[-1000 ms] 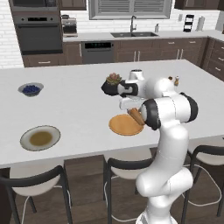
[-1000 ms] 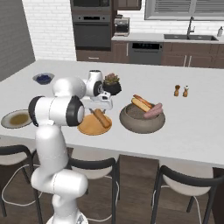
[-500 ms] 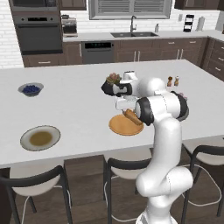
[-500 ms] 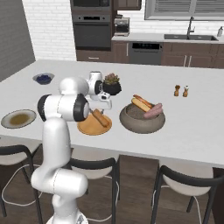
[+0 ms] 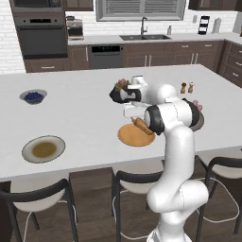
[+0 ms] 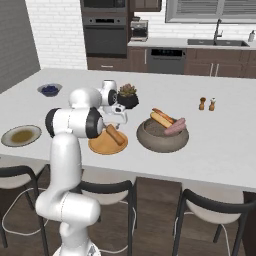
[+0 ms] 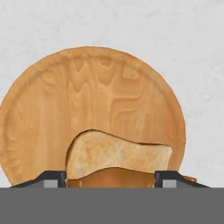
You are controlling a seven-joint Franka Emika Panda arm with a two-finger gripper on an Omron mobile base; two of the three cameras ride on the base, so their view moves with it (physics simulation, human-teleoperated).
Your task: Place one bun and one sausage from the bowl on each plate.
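1 golden-tan bun (image 7: 117,155) lies on the orange-tan plate (image 7: 100,92) at lower centre of the hand view. At centre right of the right base view, the grey-brown bowl (image 6: 163,136) holds another bun (image 6: 161,118) and pink sausages (image 6: 175,127). The olive-centred plate (image 5: 43,149) sits at the left edge of the left base view.

Orange plate (image 7: 109,96): wood-grained, matt. Bun (image 7: 118,154): crusty, toasted. Countertop (image 7: 192,52): pale mottled stone. Bowl (image 6: 162,140): rough stone.

arm: folded forward, elbow high | tool (image 7: 111,178): pointing down, fingers (image 7: 52,180) spread, straddling bun (image 7: 118,154)
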